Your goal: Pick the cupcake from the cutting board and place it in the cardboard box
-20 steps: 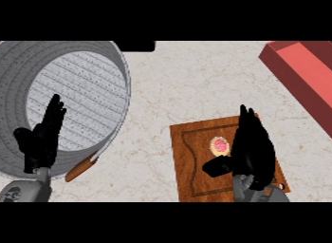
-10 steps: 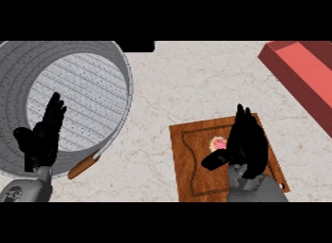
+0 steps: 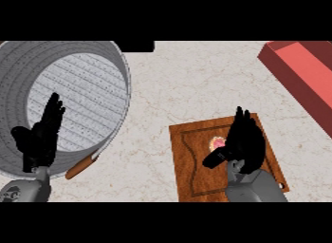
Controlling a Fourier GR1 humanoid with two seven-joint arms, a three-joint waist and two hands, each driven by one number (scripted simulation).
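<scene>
Head view, L to R: left hand [image 3: 39,142] rests open, fingers up, over the pan [image 3: 78,83] at far left, well apart from the job. Board [image 3: 193,175] lies on the worktop [image 3: 189,80] low centre-right, long axis running away from robot. Cupcake [image 3: 218,142] sits on board's upper middle: small, round, pink top w/ pale rim, right side hidden. Right hand [image 3: 244,140] is the nearer one, just beside it on the right; fingers straight, thumb out left below the cake, clasping nothing. Touching or not: can't tell. So cupcake lies left of palm, btwn fingers & thumb; prob needs a curl-in. Box [image 3: 305,71], red, open-topped, upper right, well apart
</scene>
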